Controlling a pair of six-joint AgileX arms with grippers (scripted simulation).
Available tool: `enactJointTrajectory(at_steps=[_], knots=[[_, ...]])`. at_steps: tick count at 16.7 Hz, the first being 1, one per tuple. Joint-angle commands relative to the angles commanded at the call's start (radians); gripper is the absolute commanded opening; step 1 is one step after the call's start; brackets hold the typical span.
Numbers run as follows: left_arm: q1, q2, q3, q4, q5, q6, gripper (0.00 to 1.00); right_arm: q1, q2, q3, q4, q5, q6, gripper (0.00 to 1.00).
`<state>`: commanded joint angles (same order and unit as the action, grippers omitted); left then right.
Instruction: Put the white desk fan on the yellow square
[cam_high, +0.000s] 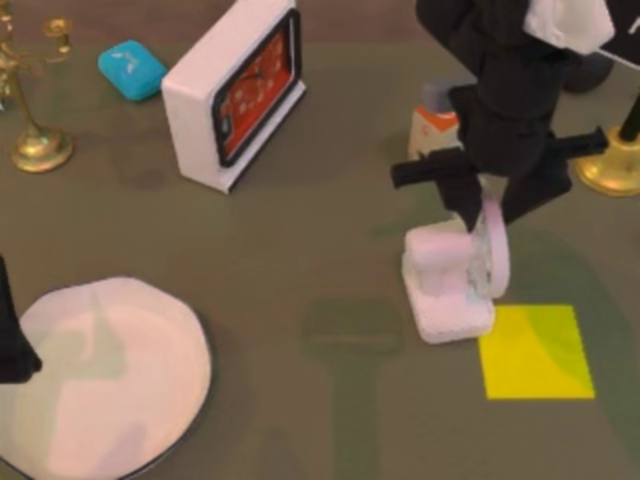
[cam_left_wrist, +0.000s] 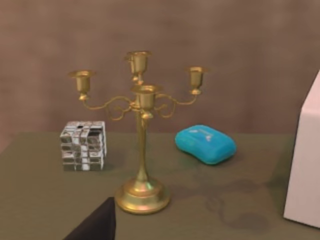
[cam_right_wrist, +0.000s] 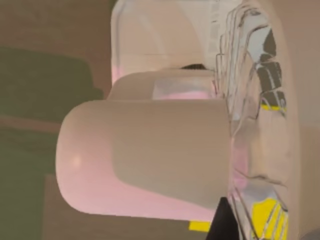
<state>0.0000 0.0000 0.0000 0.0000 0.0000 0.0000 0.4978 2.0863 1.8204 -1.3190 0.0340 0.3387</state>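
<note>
From above, the right arm reaches down over the right half of the table, its black right gripper (cam_high: 490, 205) set on the top of the white desk fan (cam_high: 450, 285), one finger on either side of the thin round grille, closed on its rim. The fan stands upright on the olive table (cam_high: 330, 230), its chunky motor block pointing toward the table's left and the grille facing right. Its base sits just beside the left edge of the yellow square (cam_high: 535, 352), touching or nearly so near the square's upper left corner, but not on it. In the right wrist view the glossy white motor block fills the frame, the grille (cam_right_wrist: 255, 100) behind it showing yellow reflections. The left arm is parked at the table's left edge, over the big flat white disc (cam_high: 100, 375); I cannot tell how its fingers stand.
</note>
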Motion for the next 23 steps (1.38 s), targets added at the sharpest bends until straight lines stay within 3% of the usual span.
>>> enactJointTrajectory(at_steps=[4, 10, 17, 20, 23], knots=[[0.000, 0.000, 0.000, 0.000, 0.000, 0.000, 1.00, -0.001, -0.005, 0.018, -0.018, 0.004, 0.000, 0.00], [0.000, 0.000, 0.000, 0.000, 0.000, 0.000, 1.00, 0.006, 0.012, 0.217, -0.197, 0.003, -0.002, 0.00], [0.000, 0.000, 0.000, 0.000, 0.000, 0.000, 1.00, 0.002, 0.008, 0.224, -0.208, 0.002, 0.010, 0.00], [0.000, 0.000, 0.000, 0.000, 0.000, 0.000, 1.00, 0.003, -0.006, 0.194, -0.210, 0.001, 0.105, 0.00], [0.000, 0.000, 0.000, 0.000, 0.000, 0.000, 1.00, 0.000, -0.041, 0.139, -0.204, -0.001, 0.294, 0.00]])
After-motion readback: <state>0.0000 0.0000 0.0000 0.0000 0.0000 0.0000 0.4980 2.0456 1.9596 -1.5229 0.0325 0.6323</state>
